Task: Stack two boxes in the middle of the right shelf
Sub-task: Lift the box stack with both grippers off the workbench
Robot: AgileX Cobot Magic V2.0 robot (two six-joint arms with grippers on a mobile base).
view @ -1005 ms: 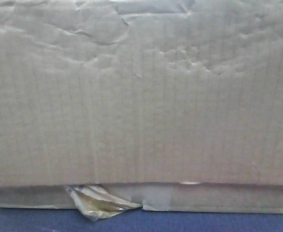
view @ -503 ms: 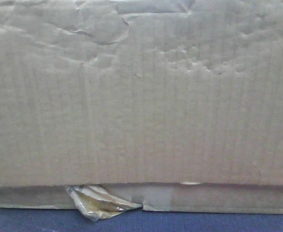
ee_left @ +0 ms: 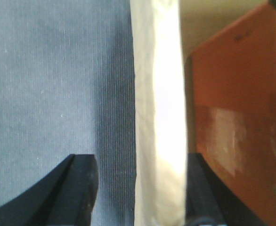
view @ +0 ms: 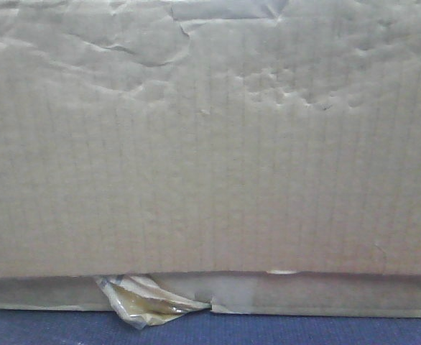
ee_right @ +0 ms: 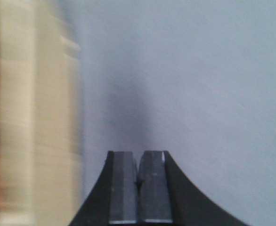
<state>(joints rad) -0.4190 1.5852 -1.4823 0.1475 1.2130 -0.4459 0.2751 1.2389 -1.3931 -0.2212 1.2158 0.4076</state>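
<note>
Stack on the counter: tall box rests on flat box, at the lower edge of the frame. Left end effector is open astride a box wall. Right end effector is closed and empty. The probable next move is to clamp the wall and carry the stack to the shelf, which is not in view. Bare counter lies left of the wall.

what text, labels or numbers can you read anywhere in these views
None: no word, number or logo can be read in any view.
tall box: plain cardboard, no print.
flat box: only a blank tape scrap.
pale patch on the cardboard, left wrist view: too blurred to tell.
</note>
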